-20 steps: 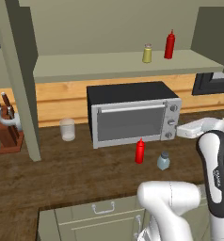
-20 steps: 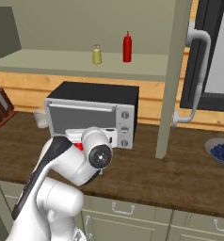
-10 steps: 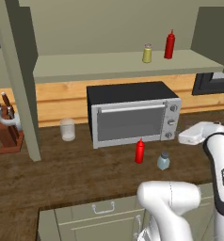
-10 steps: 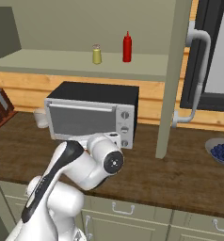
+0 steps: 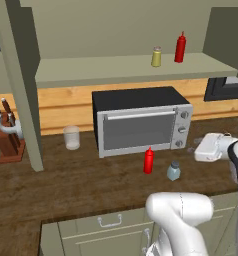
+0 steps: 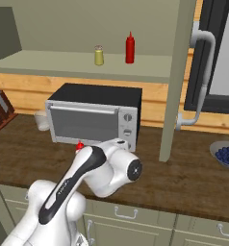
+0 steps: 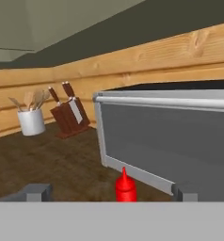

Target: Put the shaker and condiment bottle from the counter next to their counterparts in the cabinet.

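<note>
A dark brown plank counter (image 5: pixel 66 185) runs over olive-grey drawers (image 5: pixel 106 232) in a rendered kitchen, backed by a pale wood wall strip. Nearest the base, the white arm bends low over the counter's front edge, and its gripper (image 7: pixel 109 192) sits down near the countertop with its two small dark fingertips (image 7: pixel 37 192) spread wide and nothing between them but air; the hand view looks straight past them at the condiment bottle (image 5: pixel 149 160), whose red nozzle rises between the tips but further off. That bottle stands upright on the counter just in front of the black microwave (image 5: pixel 141 120), and the shaker (image 5: pixel 174 171), pale blue-grey with a grey cap, stands just beside it on the right as the left base view shows it, the two near each other but apart. Left of the microwave stands a pale cup (image 5: pixel 71 137), and further left a wooden knife block (image 5: pixel 10 140). In the hand view a white utensil holder (image 7: pixel 31 120) stands beside the knife block. To the far right of the counter lies a bowl of blueberries (image 6: pixel 227 154). Above and behind, the cabinet (image 5: pixel 136 67) holds on its pale shelf the yellowish shaker (image 5: pixel 156 57) and, just beside it, the second red bottle (image 5: pixel 180 48), both upright
</note>
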Tool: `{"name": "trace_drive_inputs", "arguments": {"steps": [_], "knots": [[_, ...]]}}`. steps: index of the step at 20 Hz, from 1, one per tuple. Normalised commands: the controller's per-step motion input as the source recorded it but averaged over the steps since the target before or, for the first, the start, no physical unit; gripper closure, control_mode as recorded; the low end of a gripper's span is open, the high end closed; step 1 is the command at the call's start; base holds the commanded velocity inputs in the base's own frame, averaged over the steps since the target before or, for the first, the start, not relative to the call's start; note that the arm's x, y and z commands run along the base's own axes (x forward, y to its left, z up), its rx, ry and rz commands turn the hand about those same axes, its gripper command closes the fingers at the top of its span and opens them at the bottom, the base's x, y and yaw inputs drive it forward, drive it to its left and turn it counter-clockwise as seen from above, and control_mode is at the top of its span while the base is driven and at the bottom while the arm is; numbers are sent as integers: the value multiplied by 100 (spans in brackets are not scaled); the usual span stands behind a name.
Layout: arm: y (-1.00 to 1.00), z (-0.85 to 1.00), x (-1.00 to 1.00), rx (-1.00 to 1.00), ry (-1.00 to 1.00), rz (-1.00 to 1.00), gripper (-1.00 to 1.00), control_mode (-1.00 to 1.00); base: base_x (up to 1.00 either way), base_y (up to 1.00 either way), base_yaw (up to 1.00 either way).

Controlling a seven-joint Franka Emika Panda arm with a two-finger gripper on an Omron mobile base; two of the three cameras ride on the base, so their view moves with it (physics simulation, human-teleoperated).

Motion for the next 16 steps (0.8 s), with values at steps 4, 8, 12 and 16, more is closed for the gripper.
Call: {"name": "trace_drive_inputs", "arguments": {"steps": [4,8,12,16], "knots": [[-2,-27,3,0,0,16,-100,-100,0,0,0],[-3,-35,6,0,-1,15,-100,-100,0,0,0],[-4,-44,8,1,-2,14,-100,-100,0,0,0],[-4,-35,7,2,-5,14,-100,-100,0,0,0]]}}
